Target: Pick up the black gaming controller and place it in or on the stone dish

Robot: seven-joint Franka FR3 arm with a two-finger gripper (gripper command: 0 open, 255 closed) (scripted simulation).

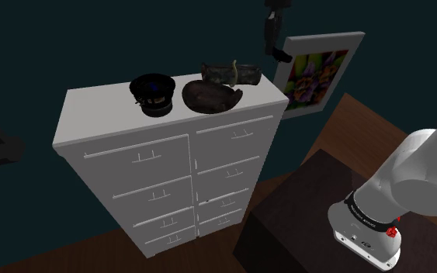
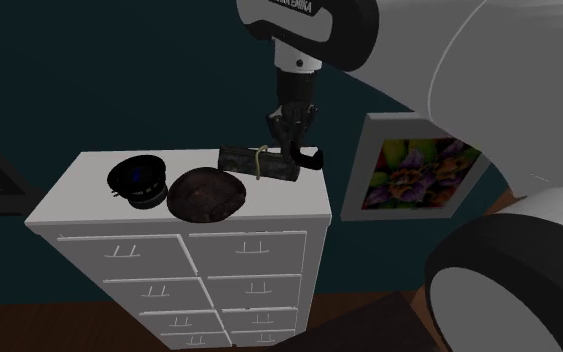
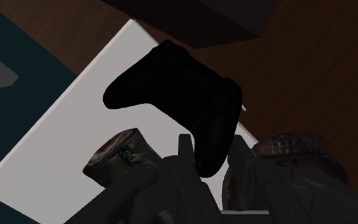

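Note:
The black gaming controller [image 3: 182, 95] hangs in the air, clasped by one grip between my gripper's [image 3: 212, 159] fingers. In the shoulder view the gripper [image 1: 275, 45] is high above the far right corner of the white dresser [image 1: 100, 116], with the controller [image 1: 283, 56] dangling under it. The second exterior view has the gripper [image 2: 294, 135] and controller [image 2: 307, 157] just over the brown roll bag [image 2: 259, 162]. The brown stone dish [image 1: 211, 95] [image 2: 206, 193] sits on the dresser top, nearer the front than the gripper.
A black camera lens stands beside the dish. The strapped brown roll bag [image 1: 232, 73] lies behind the dish. A framed flower picture [image 1: 317, 74] leans by the dresser. My dark stand [image 1: 317, 225] is on the wooden floor.

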